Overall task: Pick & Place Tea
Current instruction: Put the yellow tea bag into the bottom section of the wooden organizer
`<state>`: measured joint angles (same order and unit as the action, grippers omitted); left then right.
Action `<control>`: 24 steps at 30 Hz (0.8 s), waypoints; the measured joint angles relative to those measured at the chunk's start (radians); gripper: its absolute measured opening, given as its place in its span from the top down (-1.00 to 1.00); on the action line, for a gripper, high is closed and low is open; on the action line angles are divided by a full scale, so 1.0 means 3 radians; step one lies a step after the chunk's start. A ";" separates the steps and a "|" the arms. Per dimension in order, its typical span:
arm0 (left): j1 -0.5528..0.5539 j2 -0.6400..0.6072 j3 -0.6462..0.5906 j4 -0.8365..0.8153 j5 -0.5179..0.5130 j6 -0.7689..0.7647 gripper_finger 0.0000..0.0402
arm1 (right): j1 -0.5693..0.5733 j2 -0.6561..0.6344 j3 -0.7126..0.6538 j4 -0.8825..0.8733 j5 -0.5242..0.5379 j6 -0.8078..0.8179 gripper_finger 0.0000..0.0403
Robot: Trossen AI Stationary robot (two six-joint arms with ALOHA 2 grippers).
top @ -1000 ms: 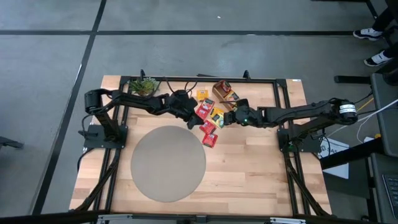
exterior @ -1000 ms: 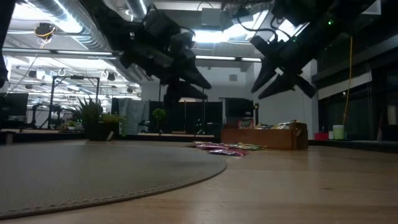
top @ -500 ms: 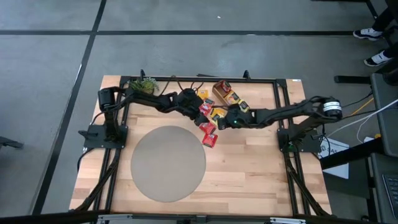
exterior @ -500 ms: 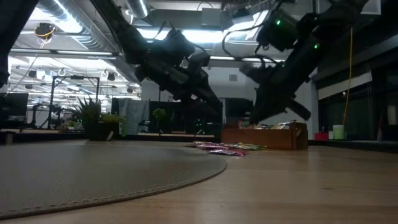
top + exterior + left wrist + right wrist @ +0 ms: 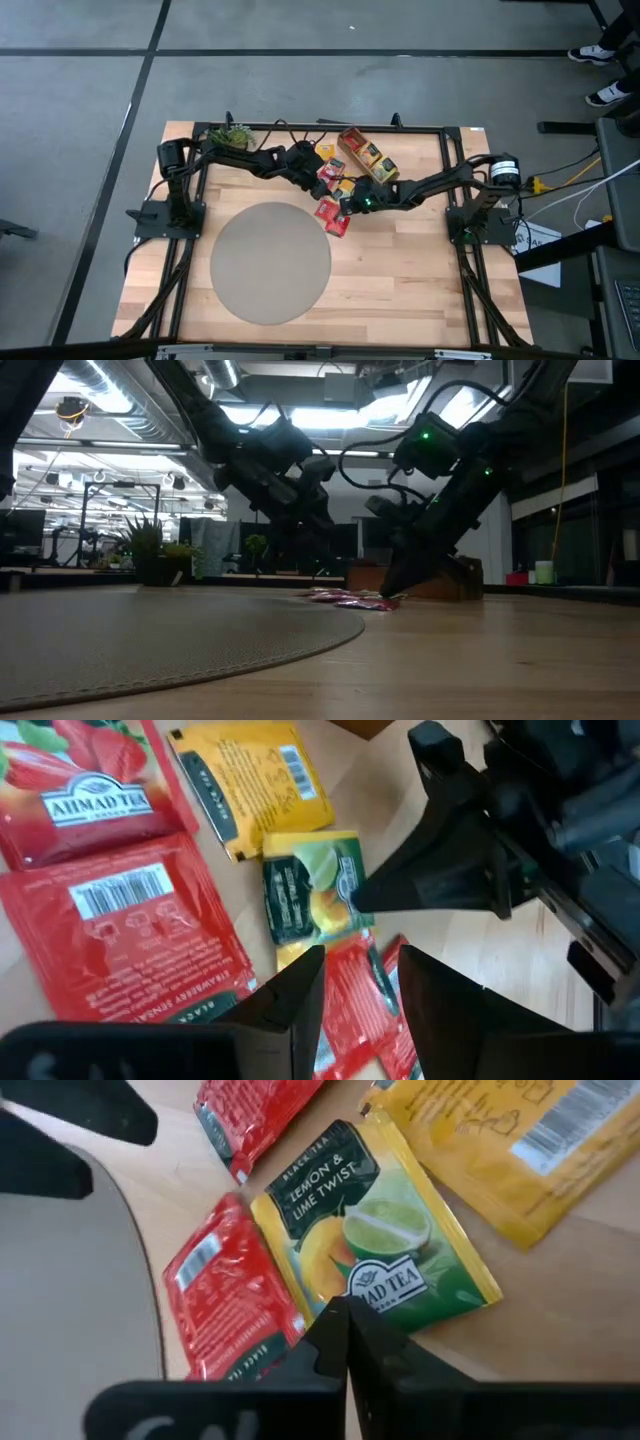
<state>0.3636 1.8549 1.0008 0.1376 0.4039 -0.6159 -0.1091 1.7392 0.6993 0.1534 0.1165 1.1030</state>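
Several tea sachets, red (image 5: 130,940), yellow (image 5: 255,780) and green (image 5: 370,1230), lie flat on the wooden table (image 5: 420,270) beside the brown tray (image 5: 368,157). My right gripper (image 5: 347,1308) is shut, with its tips down at the green lemon-and-lime sachet (image 5: 305,900); it also shows in the high view (image 5: 345,205) and the low view (image 5: 388,592). My left gripper (image 5: 362,960) hangs open just above the red sachets (image 5: 322,182) and touches nothing. My right gripper has its shut fingertips (image 5: 335,1325) on the green sachet's edge beside the printed logo (image 5: 385,1285). The fingers slant down from the table's right side. The sachet lies flat on the table. Whether its edge is caught between the tips, I cannot tell.
A round grey mat (image 5: 270,262) covers the table's near left. A small potted plant (image 5: 232,135) stands at the far left corner. The tray (image 5: 470,575) stands just behind my right gripper. Both arms meet closely over the sachets.
My right gripper has come down toward the table's left onto the sachets, tipping more steeply, and its fingers have shut. My left gripper has sunk a little toward the sachets and stays open. The middle red sachet has shifted a little toward the mat.
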 joint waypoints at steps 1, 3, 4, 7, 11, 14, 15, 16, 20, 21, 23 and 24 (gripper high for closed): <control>-0.0010 0.0000 0.0000 0.0000 0.0000 0.0009 0.38 | 0.0016 0.0000 -0.0004 0.0015 0.0043 0.0029 0.98; -0.0018 0.0000 0.0000 0.0000 0.0025 0.0056 0.38 | 0.0026 -0.0012 -0.0007 0.0018 0.0065 0.0045 0.98; -0.0026 0.0000 0.0000 -0.0007 0.0035 0.0072 0.38 | 0.0026 -0.0012 -0.0007 0.0018 0.0055 0.0044 0.98; -0.0031 0.0000 0.0000 -0.0090 0.0044 0.0140 0.38 | 0.0047 -0.0012 -0.0009 0.0027 0.0030 0.0043 0.98; -0.0033 0.0000 0.0000 -0.0151 0.0085 0.0205 0.38 | 0.0120 -0.0046 0.0007 0.0043 0.0202 -0.0106 0.97; -0.0034 0.0000 0.0000 -0.0149 0.0139 0.0207 0.38 | 0.0109 -0.0179 0.0083 -0.0088 0.0308 -0.0273 0.98; -0.0034 0.0000 0.0000 -0.0150 0.0139 0.0207 0.38 | 0.0086 -0.0247 0.0113 -0.0193 0.0321 -0.0319 0.98; -0.0034 0.0000 0.0000 -0.0156 0.0139 0.0209 0.38 | 0.0067 -0.0301 0.0151 -0.0293 0.0323 -0.0371 0.98; -0.0034 0.0000 0.0000 -0.0206 0.0145 0.0225 0.38 | 0.0019 -0.0572 0.0265 -0.0678 0.0474 -0.0499 0.96; -0.0034 0.0000 0.0000 -0.0209 0.0151 0.0230 0.38 | 0.0008 -0.0659 0.0299 -0.0752 0.0570 -0.0546 0.96; -0.0034 0.0000 0.0000 -0.0208 0.0195 0.0230 0.38 | -0.0035 -0.0793 0.0347 -0.0958 0.0703 -0.0614 0.97; -0.0031 0.0000 0.0000 -0.0208 0.0221 0.0230 0.38 | -0.0072 -0.0830 0.0369 -0.1051 0.0731 -0.0646 0.98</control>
<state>0.3544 1.8549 1.0008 0.0753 0.4702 -0.5468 -0.1308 1.4902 0.8100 -0.1620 0.3359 0.9090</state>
